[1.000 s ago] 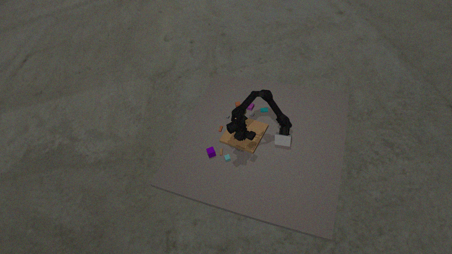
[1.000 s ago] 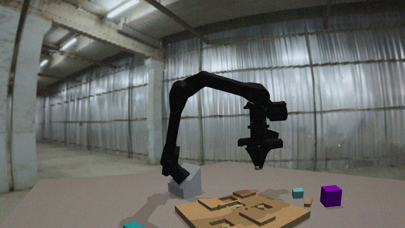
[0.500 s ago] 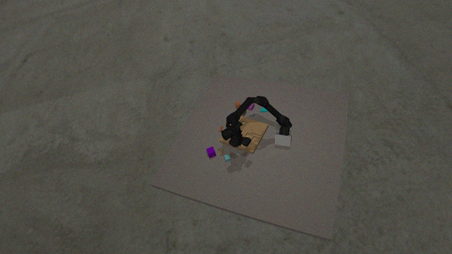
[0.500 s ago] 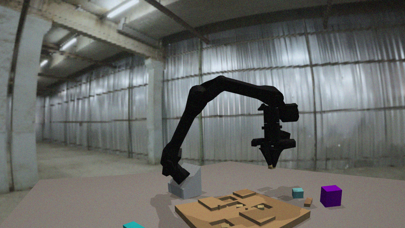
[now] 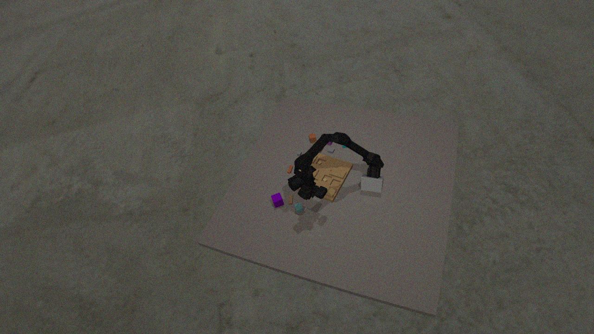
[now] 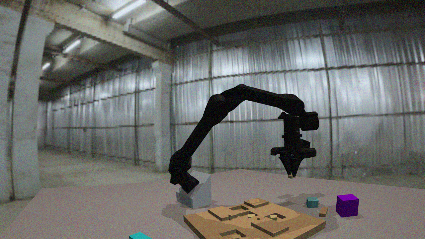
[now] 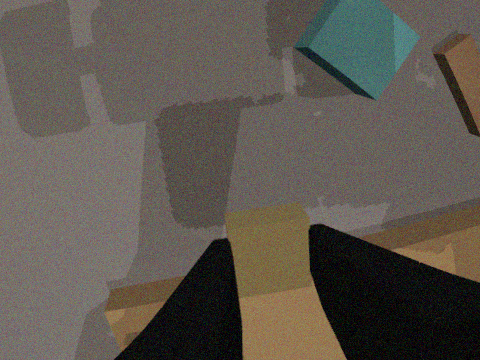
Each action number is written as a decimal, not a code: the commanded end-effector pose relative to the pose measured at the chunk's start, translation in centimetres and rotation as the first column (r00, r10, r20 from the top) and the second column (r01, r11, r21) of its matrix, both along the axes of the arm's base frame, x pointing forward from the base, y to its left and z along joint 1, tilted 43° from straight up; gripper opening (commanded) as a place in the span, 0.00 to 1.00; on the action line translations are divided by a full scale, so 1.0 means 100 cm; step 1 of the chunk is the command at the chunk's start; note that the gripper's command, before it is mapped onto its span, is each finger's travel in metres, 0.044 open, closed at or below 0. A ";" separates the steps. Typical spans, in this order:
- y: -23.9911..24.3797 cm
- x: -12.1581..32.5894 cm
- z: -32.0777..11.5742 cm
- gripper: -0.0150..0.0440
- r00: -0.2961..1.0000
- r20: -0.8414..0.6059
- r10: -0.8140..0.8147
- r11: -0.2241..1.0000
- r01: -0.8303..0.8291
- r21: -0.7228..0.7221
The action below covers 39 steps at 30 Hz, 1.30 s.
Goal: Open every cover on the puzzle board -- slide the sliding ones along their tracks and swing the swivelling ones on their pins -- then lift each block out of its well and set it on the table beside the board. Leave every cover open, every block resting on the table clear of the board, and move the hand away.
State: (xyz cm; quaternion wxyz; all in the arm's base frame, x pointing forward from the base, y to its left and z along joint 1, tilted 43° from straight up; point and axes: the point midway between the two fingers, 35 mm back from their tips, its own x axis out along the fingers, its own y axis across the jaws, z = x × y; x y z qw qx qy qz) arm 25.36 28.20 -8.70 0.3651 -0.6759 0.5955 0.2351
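My gripper [image 6: 291, 174] [image 7: 268, 248] is shut on a small yellow block [image 6: 291, 176] [image 7: 272, 255] and holds it high, near the board's edge in the wrist view. The wooden puzzle board [image 5: 348, 165] [image 6: 308, 220] [image 7: 467, 247] lies below. In the exterior view, its raised covers include a left one [image 6: 218, 211], a back one [image 6: 256, 201] and a front one [image 6: 269, 227], beside open wells. Yellow blocks sit in three wells: a middle one [image 6: 251, 215], a right one [image 6: 273, 216] and a front one [image 6: 236, 236]. The back-left well [image 6: 239, 207] looks empty. The arm hides part of the board in the top view.
A teal cube [image 5: 299, 208] [image 6: 312, 202] [image 7: 357, 50], a brown piece [image 5: 291, 199] [image 6: 323, 211] [image 7: 462, 75] and a purple cube [image 5: 277, 200] [image 6: 347, 205] stand beside the board. An orange block [image 5: 313, 138] and a bright cyan piece [image 5: 344, 146] [image 6: 139, 236] lie on its other side.
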 end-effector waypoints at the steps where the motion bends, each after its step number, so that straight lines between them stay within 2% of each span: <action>1: -0.003 0.002 -0.008 0.39 1.000 -0.001 -0.006 1.000 0.006 0.000; 39: -0.042 0.015 -0.056 0.39 1.000 0.001 -0.006 1.000 0.006 -0.001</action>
